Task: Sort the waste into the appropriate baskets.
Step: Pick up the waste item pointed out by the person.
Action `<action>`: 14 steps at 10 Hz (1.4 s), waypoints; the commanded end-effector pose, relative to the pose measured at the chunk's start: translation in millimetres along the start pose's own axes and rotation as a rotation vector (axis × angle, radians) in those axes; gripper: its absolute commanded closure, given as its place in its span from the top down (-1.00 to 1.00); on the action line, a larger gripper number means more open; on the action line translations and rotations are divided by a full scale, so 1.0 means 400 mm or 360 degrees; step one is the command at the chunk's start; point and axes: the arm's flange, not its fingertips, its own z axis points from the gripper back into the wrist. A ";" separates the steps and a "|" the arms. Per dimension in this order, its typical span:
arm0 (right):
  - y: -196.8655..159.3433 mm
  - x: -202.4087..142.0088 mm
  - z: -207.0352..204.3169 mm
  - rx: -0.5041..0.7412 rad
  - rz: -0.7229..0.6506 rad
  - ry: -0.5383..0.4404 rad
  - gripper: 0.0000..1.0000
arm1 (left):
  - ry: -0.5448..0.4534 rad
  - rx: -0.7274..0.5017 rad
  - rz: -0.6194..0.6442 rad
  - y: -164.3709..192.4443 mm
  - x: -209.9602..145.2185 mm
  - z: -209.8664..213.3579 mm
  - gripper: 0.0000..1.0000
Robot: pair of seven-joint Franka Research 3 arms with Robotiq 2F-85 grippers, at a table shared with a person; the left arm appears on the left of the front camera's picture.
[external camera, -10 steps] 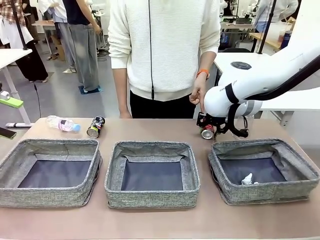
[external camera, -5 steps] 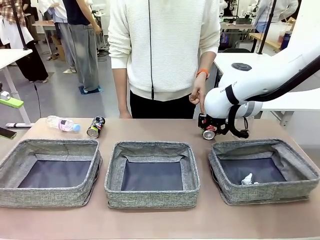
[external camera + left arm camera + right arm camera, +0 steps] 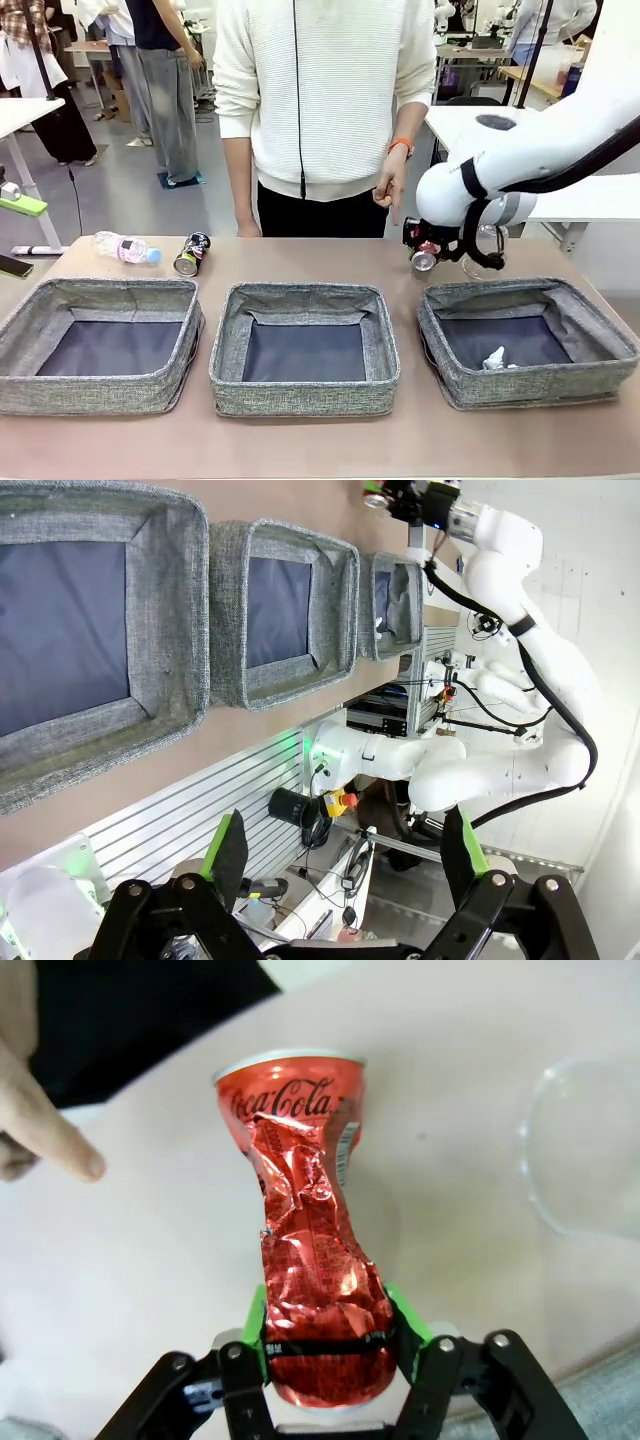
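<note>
Can: red, crushed, pinched by right gripper, right of centre in front view, behind right basket.
Left gripper: spread wide, empty.
Bottle, dark can: left side of frame, behind left basket.

Bright, even light falls from overhead in the front view. The tabletop looks matte, and the baskets in front of the dented red can cast only thin, soft shadows at their bases. That view is sharp edge to edge.

In the right wrist view the can's crumpled skin throws white glints and the tabletop around it is washed pale pink. The person's hand left of the can and the clear plastic cup right of it are out of focus.

The left wrist view bends straight lines toward its edges. Well below the can a green glow tints the slotted rail, and the fingers sit in shade.
</note>
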 end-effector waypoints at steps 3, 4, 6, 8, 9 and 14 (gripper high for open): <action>-0.037 -0.189 0.498 -0.0152 0.0265 0.0166 -1.00 | -0.0002 -0.0014 0.0012 -0.002 -0.003 0.001 1.00; -0.031 -0.304 0.581 -0.0113 0.0505 0.0135 -1.00 | -0.0002 -0.0014 0.0012 -0.002 -0.003 0.001 1.00; -0.039 -0.509 0.626 0.0021 0.0870 0.0073 -1.00 | -0.0002 -0.0014 0.0012 -0.002 -0.003 0.001 1.00; -0.046 -0.587 0.585 0.0081 0.0868 0.0040 -1.00 | -0.0002 -0.0014 0.0012 -0.002 -0.003 0.001 1.00; -0.015 -0.539 0.664 -0.0089 0.0812 0.0081 -1.00 | -0.0002 -0.0014 0.0012 -0.002 -0.003 0.001 1.00; 0.195 -0.601 0.670 -0.0270 0.0670 -0.0037 0.01 | -0.0002 -0.0014 0.0012 -0.002 -0.003 0.001 1.00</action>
